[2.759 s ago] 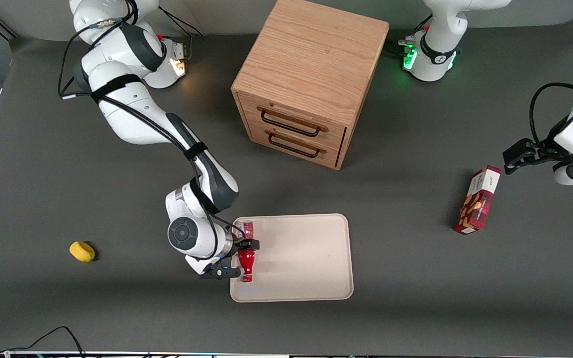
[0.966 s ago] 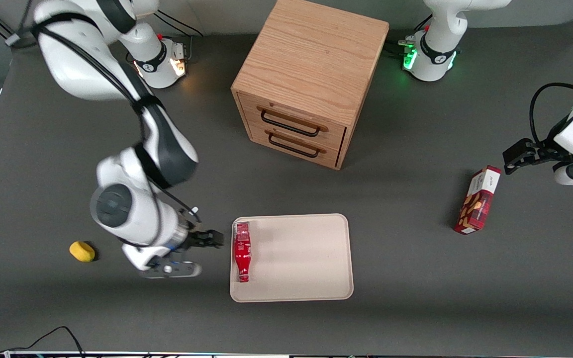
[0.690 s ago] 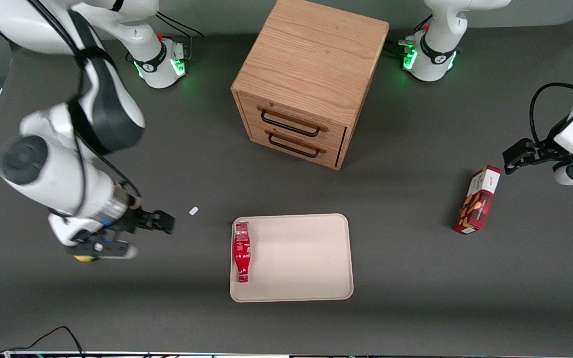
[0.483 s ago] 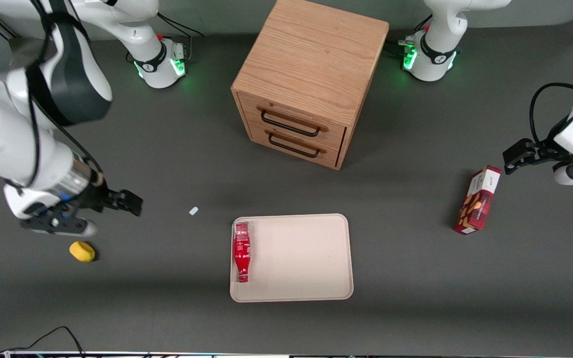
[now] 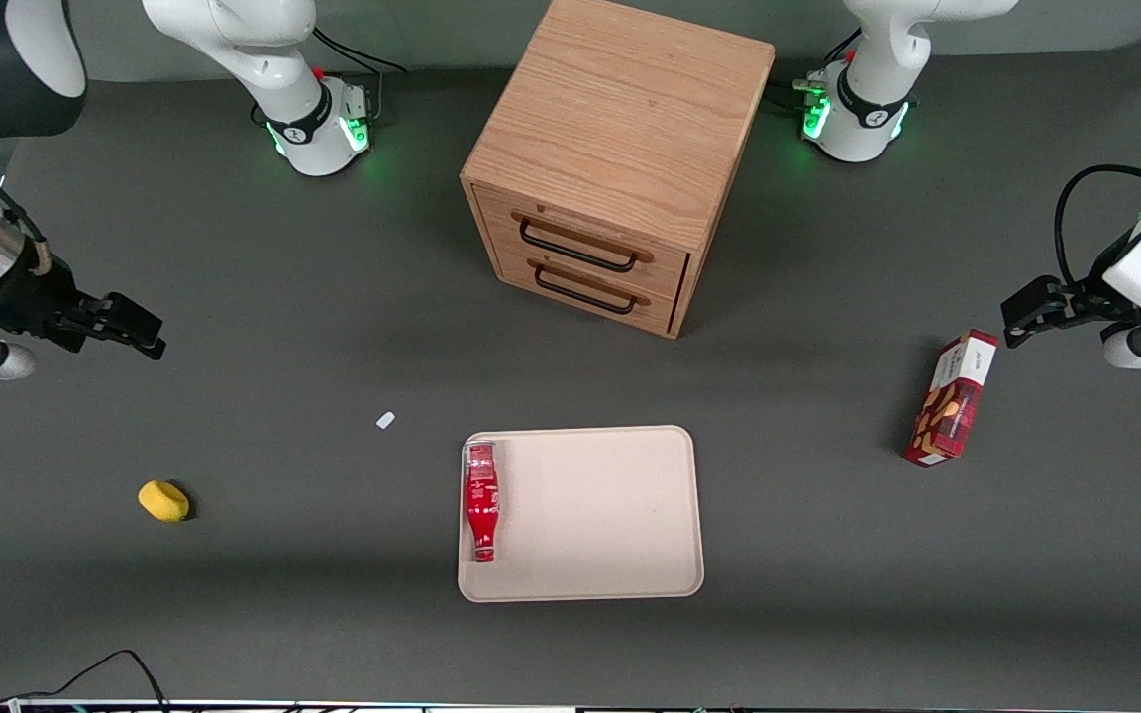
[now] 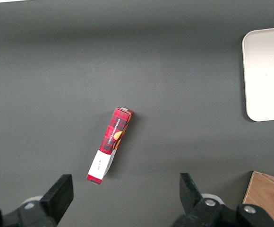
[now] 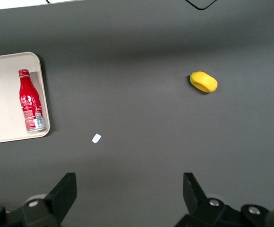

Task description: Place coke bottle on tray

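The red coke bottle [image 5: 480, 502] lies on its side on the beige tray [image 5: 600, 515], along the tray's edge toward the working arm's end, its cap nearer the front camera. It also shows in the right wrist view [image 7: 30, 100] on the tray [image 7: 4, 99]. My gripper [image 5: 140, 332] is open and empty. It hangs high above the table at the working arm's end, well away from the tray. In the right wrist view the gripper [image 7: 130, 187] has its fingers wide apart over bare table.
A wooden two-drawer cabinet [image 5: 620, 158] stands farther from the front camera than the tray. A yellow sponge-like object [image 5: 163, 500] and a small white scrap [image 5: 385, 420] lie toward the working arm's end. A red-and-white snack box [image 5: 951, 399] lies toward the parked arm's end.
My gripper let go of the bottle on the tray, then rose and swung away toward the working arm's end. The bottle stays where it was left.
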You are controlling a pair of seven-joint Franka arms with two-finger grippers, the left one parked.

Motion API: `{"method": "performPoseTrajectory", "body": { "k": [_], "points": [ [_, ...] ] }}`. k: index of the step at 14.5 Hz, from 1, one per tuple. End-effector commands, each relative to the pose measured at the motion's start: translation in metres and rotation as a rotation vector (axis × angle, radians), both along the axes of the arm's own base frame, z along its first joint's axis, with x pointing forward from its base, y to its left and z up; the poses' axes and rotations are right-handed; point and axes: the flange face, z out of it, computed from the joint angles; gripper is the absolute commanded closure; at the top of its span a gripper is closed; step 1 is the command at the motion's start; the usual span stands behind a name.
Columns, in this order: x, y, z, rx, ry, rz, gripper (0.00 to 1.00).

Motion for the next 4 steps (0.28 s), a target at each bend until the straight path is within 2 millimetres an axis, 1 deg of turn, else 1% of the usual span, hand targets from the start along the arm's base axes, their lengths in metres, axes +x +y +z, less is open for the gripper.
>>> {"method": "performPoseTrajectory", "body": {
  "k": [1,4],
  "points": [
    [-0.0072,-0.0009,0.0007,0.018,0.006,0.025,0.0],
    [-0.0081,0.0017,0.0008,0.017,0.013,0.035,0.0]
  ]
}}
